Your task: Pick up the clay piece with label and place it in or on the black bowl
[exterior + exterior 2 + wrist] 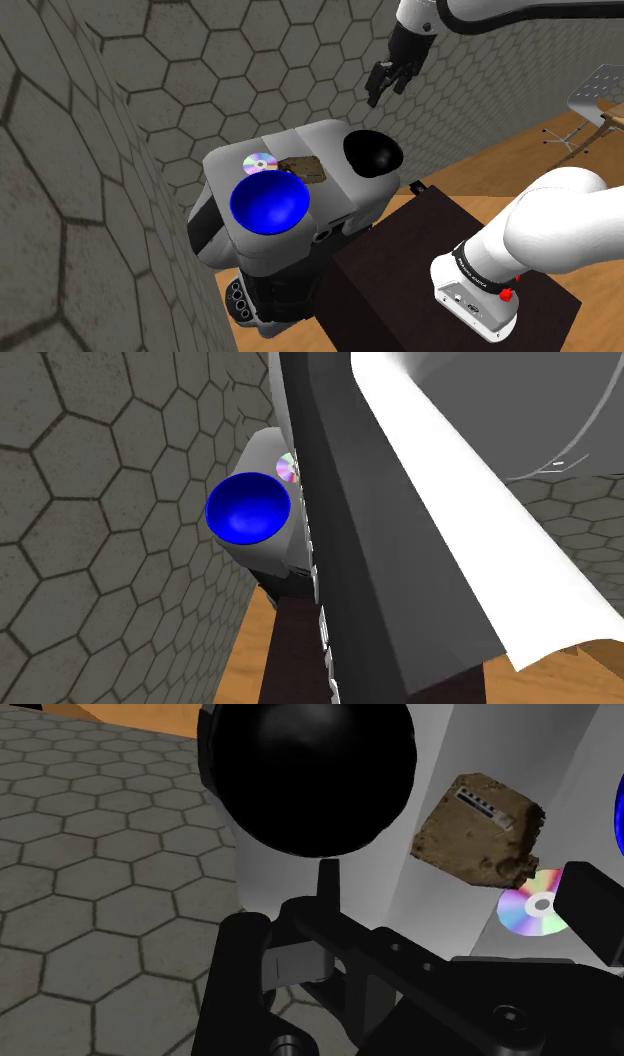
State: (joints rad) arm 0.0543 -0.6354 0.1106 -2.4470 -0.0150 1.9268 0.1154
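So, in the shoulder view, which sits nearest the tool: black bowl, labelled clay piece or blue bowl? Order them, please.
1. The black bowl, just below the tool.
2. The clay piece, mid-surface, toward the shoulder view's left.
3. The blue bowl, at the front edge, lower left.

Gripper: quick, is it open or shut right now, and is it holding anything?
Gripper: open, holding nothing. The brown labelled piece lies apart from it on the grey top.

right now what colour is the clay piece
Mottled brown clay piece with a white label, best in the wrist view.
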